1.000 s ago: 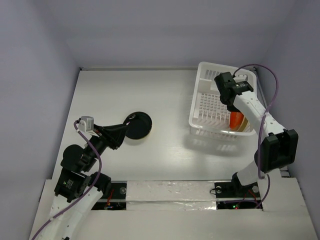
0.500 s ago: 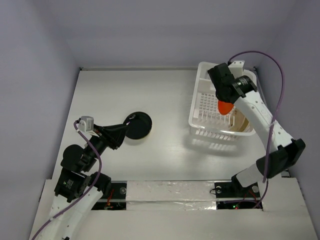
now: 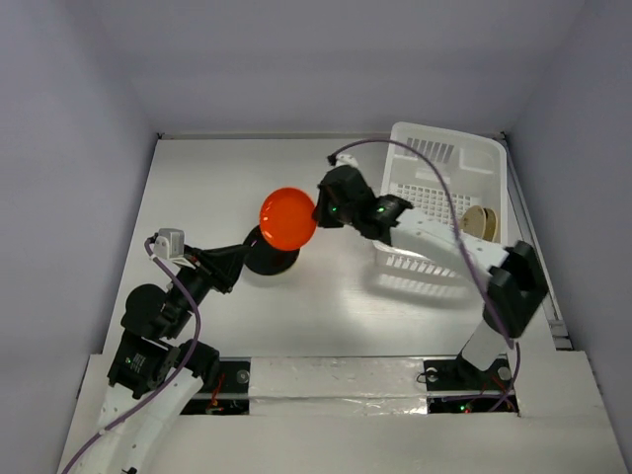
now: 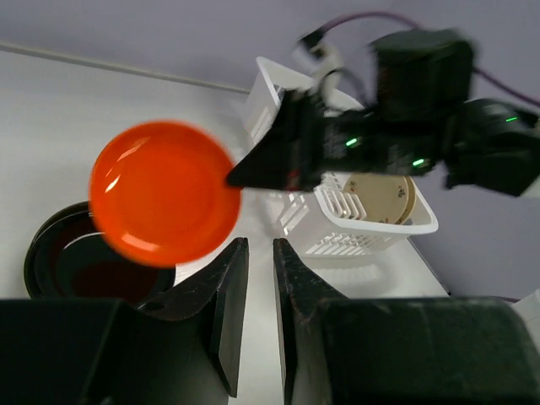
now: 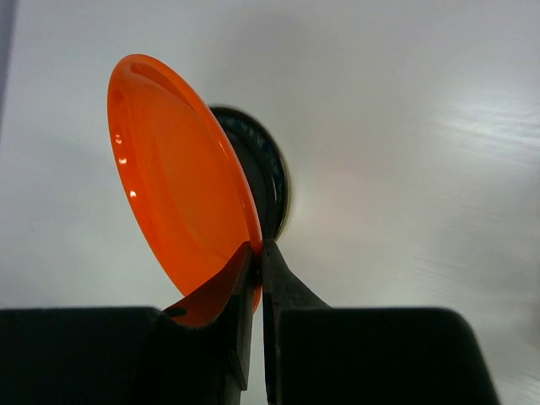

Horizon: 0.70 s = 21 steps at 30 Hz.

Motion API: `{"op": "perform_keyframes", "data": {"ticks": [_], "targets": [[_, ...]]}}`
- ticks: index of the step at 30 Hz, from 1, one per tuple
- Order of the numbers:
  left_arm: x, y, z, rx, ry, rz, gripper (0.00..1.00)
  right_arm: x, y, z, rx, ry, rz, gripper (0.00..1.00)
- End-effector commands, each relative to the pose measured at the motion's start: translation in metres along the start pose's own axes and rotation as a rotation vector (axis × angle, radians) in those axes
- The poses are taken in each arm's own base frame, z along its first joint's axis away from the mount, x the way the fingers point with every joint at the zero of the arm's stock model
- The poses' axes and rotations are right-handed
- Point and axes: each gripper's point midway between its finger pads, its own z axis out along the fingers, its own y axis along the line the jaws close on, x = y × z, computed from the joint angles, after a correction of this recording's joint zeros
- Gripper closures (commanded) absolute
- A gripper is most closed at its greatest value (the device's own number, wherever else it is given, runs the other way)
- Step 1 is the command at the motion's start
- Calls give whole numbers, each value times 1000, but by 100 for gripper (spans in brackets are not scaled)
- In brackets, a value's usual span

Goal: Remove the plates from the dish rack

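My right gripper (image 3: 318, 210) is shut on the rim of an orange plate (image 3: 287, 218) and holds it in the air above a dark brown plate (image 3: 274, 253) lying on the table. In the right wrist view the orange plate (image 5: 181, 181) is pinched at its edge between the fingers, with the dark plate (image 5: 268, 181) behind it. The white dish rack (image 3: 439, 197) stands at the back right with a cream plate (image 3: 478, 221) upright in it. My left gripper (image 3: 229, 267) is empty, its jaws nearly closed, just left of the dark plate. The left wrist view shows the orange plate (image 4: 164, 192), the dark plate (image 4: 80, 266) and the rack (image 4: 371, 221).
The white table (image 3: 227, 188) is walled by grey panels at the back and sides. The right arm stretches from the rack's near side across to the middle. A taped strip runs along the near edge between the arm bases.
My right gripper lifted the orange plate out of the rack and carried it left across the table to above the dark brown plate. The left arm has not moved.
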Motion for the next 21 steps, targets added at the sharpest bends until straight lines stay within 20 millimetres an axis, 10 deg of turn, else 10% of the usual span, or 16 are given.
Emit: {"op": "perform_keyframes", "data": {"ticks": [1,12,21], "targets": [[-10,-5,1,8,-32,3,85,-4,67,25,-222,-29,95,100],[-9,-5,2,13,-25,3,82,67,64,85,-217,127,203,98],[-11,-5,2,13,-32,2,77,88,29,82,-70,176,152,55]]}}
